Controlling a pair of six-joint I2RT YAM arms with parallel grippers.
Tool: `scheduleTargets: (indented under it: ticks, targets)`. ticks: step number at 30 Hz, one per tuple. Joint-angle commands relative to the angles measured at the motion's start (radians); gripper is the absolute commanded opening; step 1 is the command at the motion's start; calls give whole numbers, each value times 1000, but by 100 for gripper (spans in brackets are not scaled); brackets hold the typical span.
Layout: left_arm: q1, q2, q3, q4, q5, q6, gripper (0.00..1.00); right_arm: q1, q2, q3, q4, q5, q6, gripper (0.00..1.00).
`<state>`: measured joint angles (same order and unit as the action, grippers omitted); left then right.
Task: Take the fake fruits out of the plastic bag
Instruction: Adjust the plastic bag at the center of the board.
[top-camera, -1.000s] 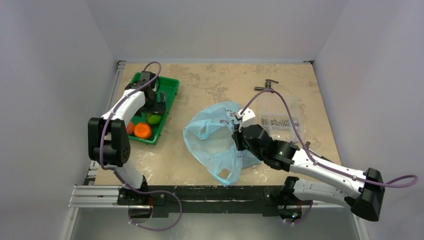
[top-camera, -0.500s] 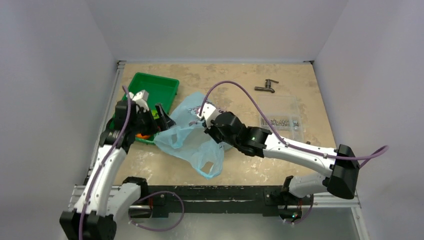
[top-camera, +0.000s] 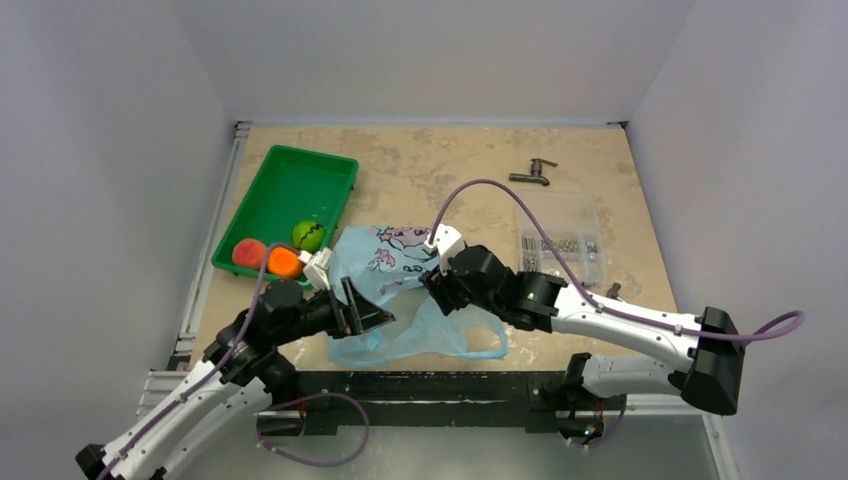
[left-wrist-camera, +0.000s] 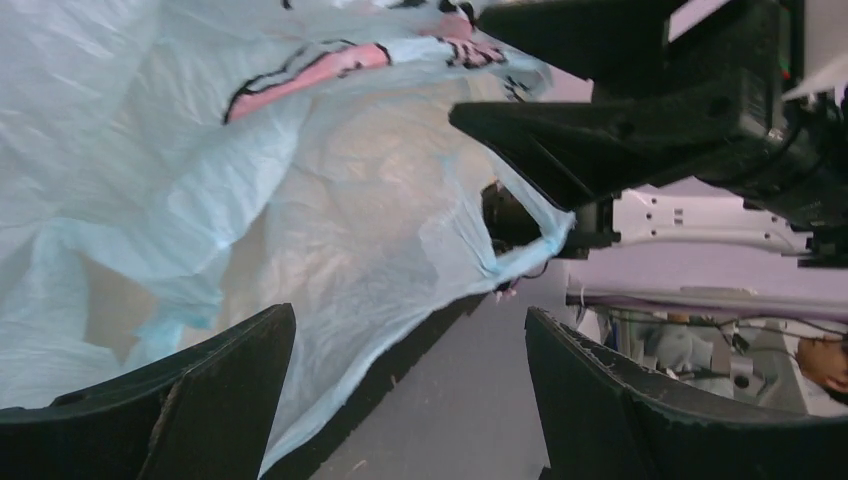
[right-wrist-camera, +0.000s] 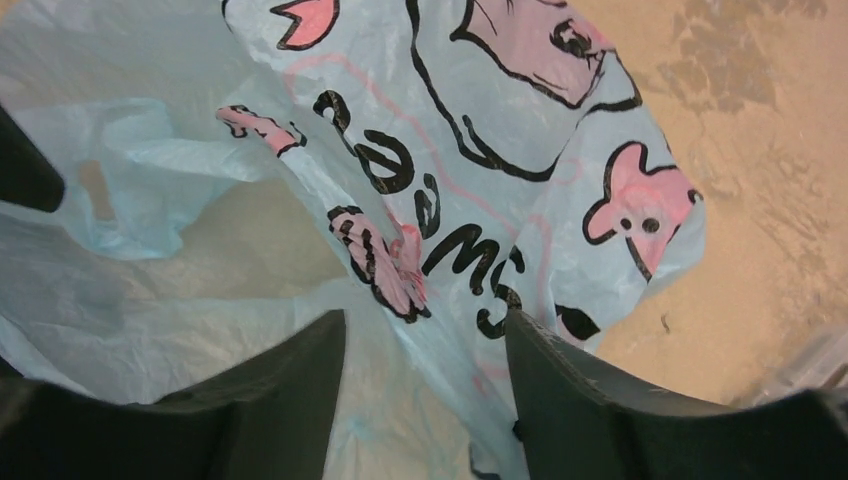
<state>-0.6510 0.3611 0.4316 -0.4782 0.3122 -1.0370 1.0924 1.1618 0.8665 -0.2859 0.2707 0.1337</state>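
Beige table (top-camera: 450, 160): three fake fruits (top-camera: 285, 262) in one green tray (top-camera: 285, 190); wrist views alone show left gripper (left-wrist-camera: 408, 315), right gripper (right-wrist-camera: 422, 320) spread wide, empty, by one plastic bag (top-camera: 380, 250)

Mottled beige table (top-camera: 440, 165), green tray (top-camera: 283, 190) on its left side, crumpled light-blue plastic bag (top-camera: 375, 255) near the front centre, clear plastic box (top-camera: 560, 225) at right, dark metal tap (top-camera: 532, 174) just beyond it.
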Motion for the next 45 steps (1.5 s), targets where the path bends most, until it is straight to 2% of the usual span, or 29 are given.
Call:
scheduleTargets:
  ticks: [1, 3, 6, 11, 14, 16, 18, 21, 22, 23, 25, 28, 36, 39, 42, 45]
  targets:
    - [-184, 104, 67, 119, -123, -47, 84, 7, -36, 61, -153, 82, 127, 63]
    - [-300, 211, 146, 92, -216, 4, 82, 10, -53, 74, -191, 104, 147, 70]
    - [-468, 363, 255, 24, -430, 66, 82, 12, -85, 67, -208, 116, 158, 76]
    - [-603, 529, 310, 74, -691, 54, 82, 12, -110, 19, -218, 153, 170, 78]
    - [-711, 611, 327, 115, -916, 45, 78, 14, -125, -11, -205, 188, 184, 76]
    - [-765, 681, 337, 180, -1049, 80, 75, 14, -129, -17, -182, 172, 190, 64]
    - [-785, 764, 361, 230, -1105, 130, 68, 14, -127, -16, -146, 141, 198, 43]
    - [-795, 870, 416, 175, -1206, 87, 59, 14, -111, -1, -118, 131, 215, 12]
    - [-796, 890, 420, 177, -1227, 75, 57, 14, -106, 7, -119, 133, 221, 1]
    - [-796, 904, 413, 205, -1241, 83, 56, 14, -103, 13, -117, 129, 223, 0]
    - [-796, 928, 397, 251, -1268, 88, 53, 14, -99, 27, -115, 120, 222, 0]
    - [-789, 945, 402, 205, -1318, 8, 46, 14, -106, 45, -115, 103, 223, 0]
    - [-735, 966, 384, 96, -1303, -246, 44, 13, -140, 80, -84, 27, 254, 0]
    - [-700, 983, 375, 93, -1278, -305, 47, 12, -114, 98, -84, -10, 268, 0]
    - [-649, 993, 370, 94, -1228, -352, 55, 12, -96, 113, -87, -22, 273, 0]
    - [-613, 996, 354, 153, -1186, -328, 64, 12, -95, 109, -78, -20, 270, 0]
